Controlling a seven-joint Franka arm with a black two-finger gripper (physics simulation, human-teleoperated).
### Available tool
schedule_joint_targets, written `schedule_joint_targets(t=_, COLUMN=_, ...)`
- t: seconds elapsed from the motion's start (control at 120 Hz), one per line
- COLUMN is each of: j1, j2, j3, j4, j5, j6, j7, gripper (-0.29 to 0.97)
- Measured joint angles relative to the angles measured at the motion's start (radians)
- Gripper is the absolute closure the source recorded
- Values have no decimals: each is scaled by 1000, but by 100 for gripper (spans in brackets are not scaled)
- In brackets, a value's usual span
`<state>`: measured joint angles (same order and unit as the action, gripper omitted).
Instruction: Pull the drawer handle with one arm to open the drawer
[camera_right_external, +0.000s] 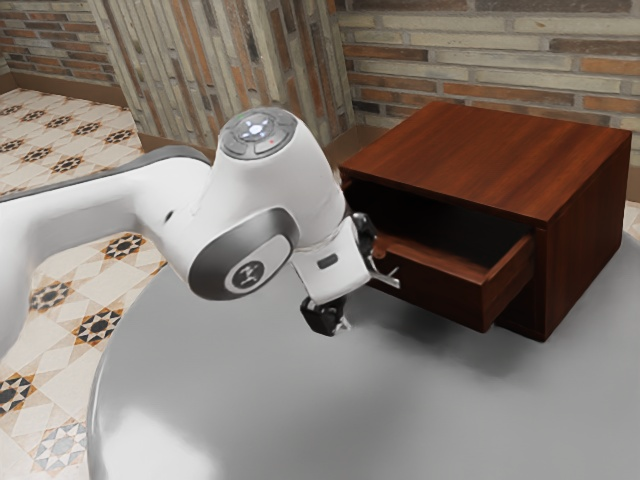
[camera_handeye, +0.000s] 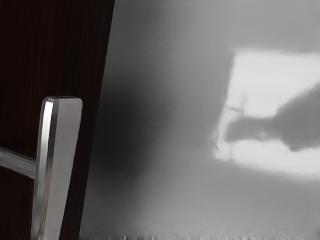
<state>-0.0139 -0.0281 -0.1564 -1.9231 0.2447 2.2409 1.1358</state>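
A dark wooden cabinet (camera_right_external: 500, 170) stands on the grey table, and its single drawer (camera_right_external: 455, 275) is pulled partway out toward the arm. The drawer's silver bar handle (camera_right_external: 386, 273) sticks out from the drawer front. My gripper (camera_right_external: 325, 320) points toward the drawer front and is at the handle. In the wrist view the handle (camera_handeye: 52, 165) rises close beside the hand against the dark drawer front (camera_handeye: 50, 50).
The round grey table (camera_right_external: 300, 410) spreads in front of the cabinet, its edge curving at the exterior view's left. Patterned floor tiles (camera_right_external: 60, 300) and brick walls (camera_right_external: 480, 60) lie beyond. My white arm (camera_right_external: 230, 220) crosses the table's left side.
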Motion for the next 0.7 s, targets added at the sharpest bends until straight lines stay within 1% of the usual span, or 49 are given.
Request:
schedule_joint_targets(t=0.083, j1=-5, j2=-34, j3=8, j4=-36, j5=-2, j6=2, j7=-1, gripper=5)
schedule_joint_targets(t=0.158, j1=14, j2=-54, j3=9, j4=-66, j5=-4, j6=4, j7=-3, gripper=4)
schedule_joint_targets(t=0.317, j1=26, j2=-112, j3=9, j4=-138, j5=-5, j6=7, j7=-6, gripper=1)
schedule_joint_targets(t=0.358, j1=25, j2=-136, j3=9, j4=-161, j5=-6, j6=8, j7=-6, gripper=2)
schedule_joint_targets(t=0.4, j1=22, j2=-168, j3=9, j4=-182, j5=-9, j6=7, j7=-7, gripper=5)
schedule_joint_targets(t=0.5, j1=-12, j2=-236, j3=8, j4=-210, j5=-15, j6=1, j7=-8, gripper=3)
schedule_joint_targets(t=0.617, j1=-52, j2=-305, j3=8, j4=-217, j5=-18, j6=-21, j7=-10, gripper=2)
schedule_joint_targets(t=0.7, j1=-58, j2=-305, j3=6, j4=-169, j5=-27, j6=-51, j7=-11, gripper=1)
